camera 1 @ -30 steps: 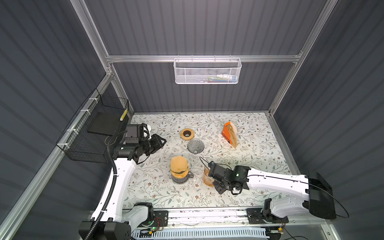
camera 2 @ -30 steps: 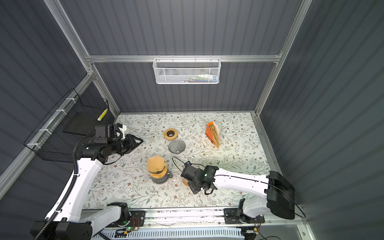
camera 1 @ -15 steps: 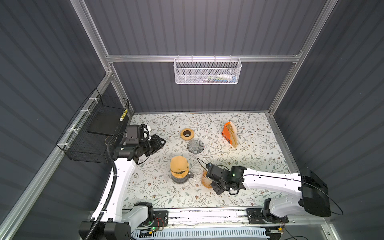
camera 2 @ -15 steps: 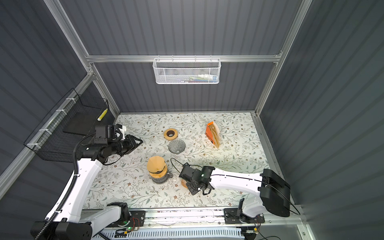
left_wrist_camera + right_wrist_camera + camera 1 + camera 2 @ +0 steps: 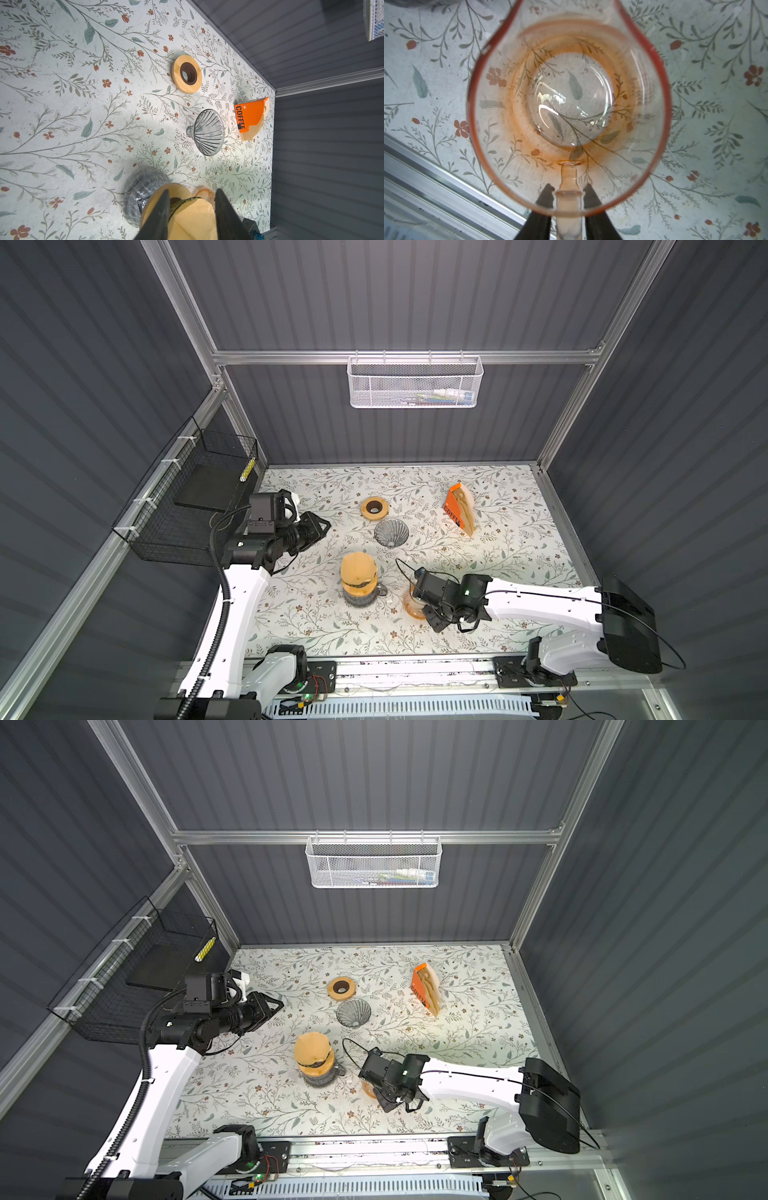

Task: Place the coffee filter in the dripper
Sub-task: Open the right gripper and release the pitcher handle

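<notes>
Floral counter [image 5: 519, 572], wooden ring [image 5: 375, 506] flat near the back, orange box [image 5: 455, 506] right of it, pink glass jug [image 5: 566, 104] near the front, white mesh basket [image 5: 414, 381] on back wall, black basket [image 5: 187, 506] at left.

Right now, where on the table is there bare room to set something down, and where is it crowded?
Free: the right side of the mat, between the orange filter pack and the right wall; also the far strip along the back wall. Crowded: the middle, where wooden ring, glass dripper, carafe, pitcher and right gripper cluster.
</notes>
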### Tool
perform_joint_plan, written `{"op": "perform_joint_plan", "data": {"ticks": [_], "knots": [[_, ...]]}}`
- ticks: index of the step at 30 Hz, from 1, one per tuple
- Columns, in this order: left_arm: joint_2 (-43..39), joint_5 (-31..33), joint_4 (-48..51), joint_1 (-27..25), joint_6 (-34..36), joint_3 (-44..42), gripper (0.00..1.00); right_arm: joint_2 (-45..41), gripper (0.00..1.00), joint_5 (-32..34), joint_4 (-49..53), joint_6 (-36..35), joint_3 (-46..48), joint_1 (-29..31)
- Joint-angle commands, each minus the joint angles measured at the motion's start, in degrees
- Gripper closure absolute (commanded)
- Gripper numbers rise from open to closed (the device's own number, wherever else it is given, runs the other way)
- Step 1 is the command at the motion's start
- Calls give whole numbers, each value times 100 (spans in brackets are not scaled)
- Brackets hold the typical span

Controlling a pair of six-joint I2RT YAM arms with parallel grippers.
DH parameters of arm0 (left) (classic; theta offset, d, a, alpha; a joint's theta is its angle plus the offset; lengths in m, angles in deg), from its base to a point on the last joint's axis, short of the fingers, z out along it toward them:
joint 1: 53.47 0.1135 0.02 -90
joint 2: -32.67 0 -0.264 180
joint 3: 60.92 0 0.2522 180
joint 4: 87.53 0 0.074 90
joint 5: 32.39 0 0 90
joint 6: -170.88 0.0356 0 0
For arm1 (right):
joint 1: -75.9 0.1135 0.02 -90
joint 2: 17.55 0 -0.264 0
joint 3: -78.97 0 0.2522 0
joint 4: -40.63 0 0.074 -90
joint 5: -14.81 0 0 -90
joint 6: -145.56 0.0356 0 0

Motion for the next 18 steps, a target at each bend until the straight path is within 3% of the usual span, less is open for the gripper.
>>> {"op": "perform_joint_plan", "data": {"ticks": [1, 10, 18], "knots": [[-127, 26, 204, 39, 104, -50, 62, -75, 67, 148, 267, 217, -31, 39], [280, -85, 481, 30, 411, 317, 61, -426, 59, 701, 1131, 192, -1259, -122], [1235, -130, 303, -109, 637, 613, 61, -481, 58, 103, 632, -99, -1944, -1102]]}}
